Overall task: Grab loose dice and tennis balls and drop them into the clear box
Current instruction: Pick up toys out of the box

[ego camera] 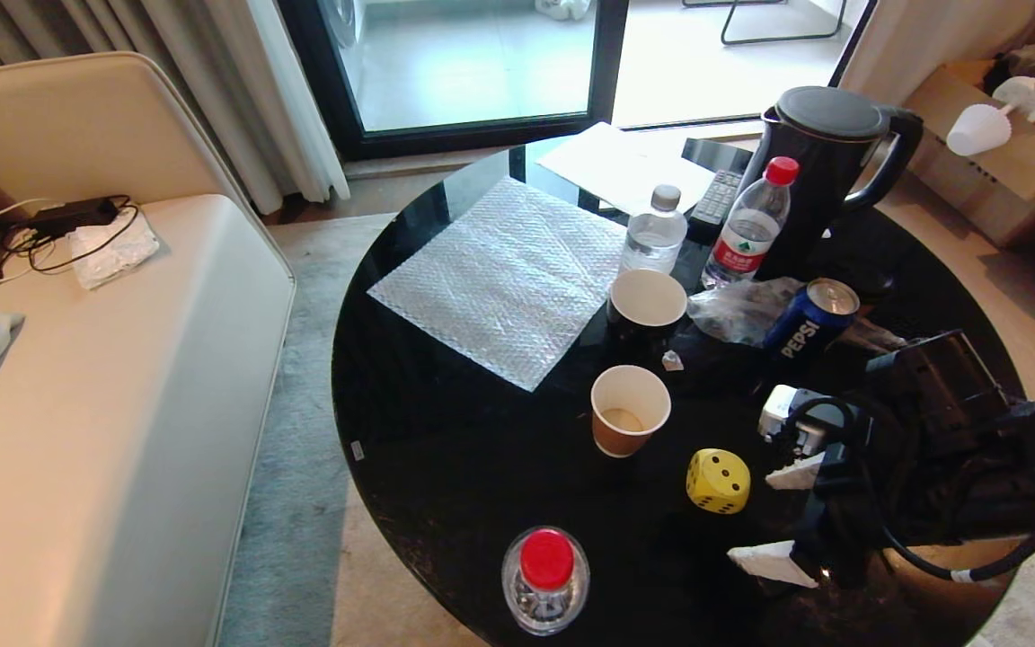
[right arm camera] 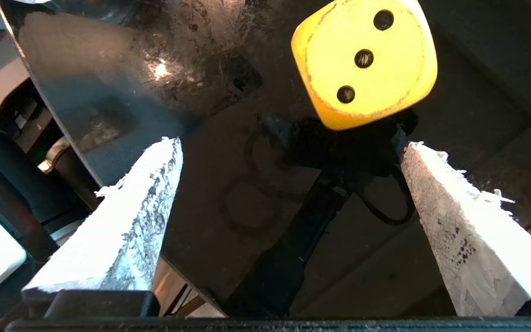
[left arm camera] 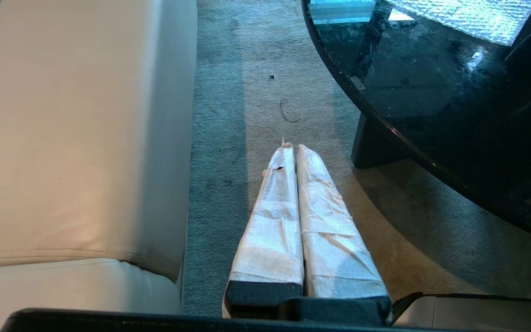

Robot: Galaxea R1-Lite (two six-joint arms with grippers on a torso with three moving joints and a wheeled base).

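The yellow die (ego camera: 718, 481) sits on the black counter (ego camera: 446, 449), just beside the brown paper cup (ego camera: 630, 411). The right end effector (ego camera: 782, 521) is spread wide and empty, the die just ahead of its fingertips (right arm camera: 164, 157) — advance until it sits squarely between them, then close evenly. The left end effector (left arm camera: 292, 150) hangs pressed together over the carpet (left arm camera: 228, 115).

Head view looks down on the table (ego camera: 446, 467); right wrist close above it; left wrist faces carpet (left arm camera: 228, 92).

1 yellow die (ego camera: 718, 481), 2 paper cups (ego camera: 630, 410), 3 bottles (ego camera: 545, 580) (2 red-capped), 1 can (ego camera: 810, 319), 1 kettle (ego camera: 827, 148).
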